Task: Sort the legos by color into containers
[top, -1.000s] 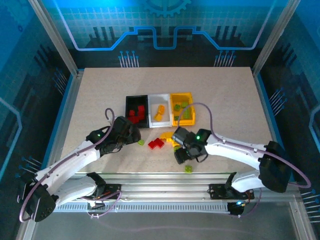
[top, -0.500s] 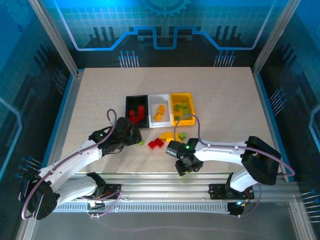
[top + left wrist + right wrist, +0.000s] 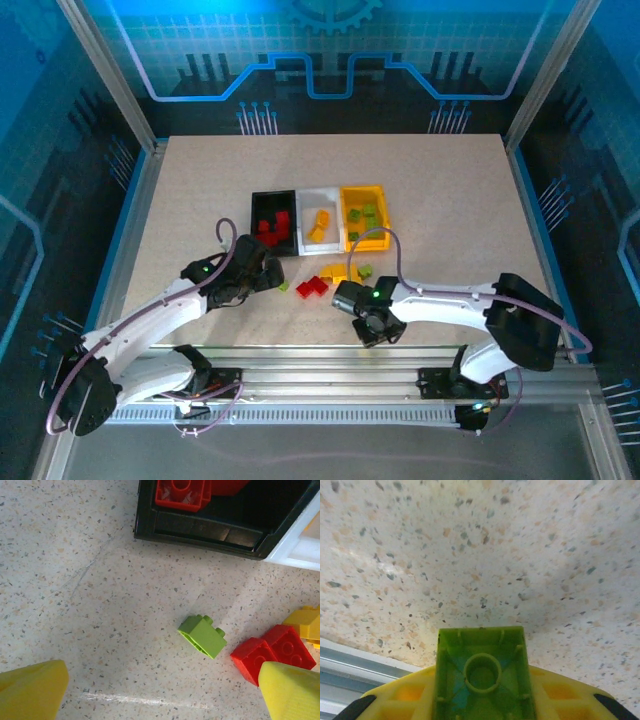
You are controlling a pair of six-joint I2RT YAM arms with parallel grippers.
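A speckled beige table (image 3: 200, 190) sits inside a blue-lit enclosure with a circuit pattern on the back wall. Three containers stand touching in a row at mid-table: a black bin (image 3: 256, 222) on the left with red legos in it, a white bin (image 3: 333, 197) in the middle with orange-yellow ones, and a yellow bin (image 3: 384, 213) on the right with green ones. The pieces inside are too small to count. Just near of the bins lies a loose group. The left wrist view shows one loose green lego (image 3: 202, 636), two red legos (image 3: 272, 652) touching each other, and a yellow lego (image 3: 306, 622) cut off by the right edge. From above, a second green lego (image 3: 365, 270) lies on the right of the group. The left arm stretches diagonally from its near-left base. The left gripper (image 3: 262, 272) hangs just near of the black bin with its yellow fingers (image 3: 30, 690) spread wide and nothing between them. The right arm folds at its elbow and runs left along the near edge. The right gripper (image 3: 378, 325) points down close to the metal rail (image 3: 350, 655). It is clamped on a held green lego (image 3: 481, 680), whose hollow underside faces the wrist camera. From above, the gripper body hides this piece.
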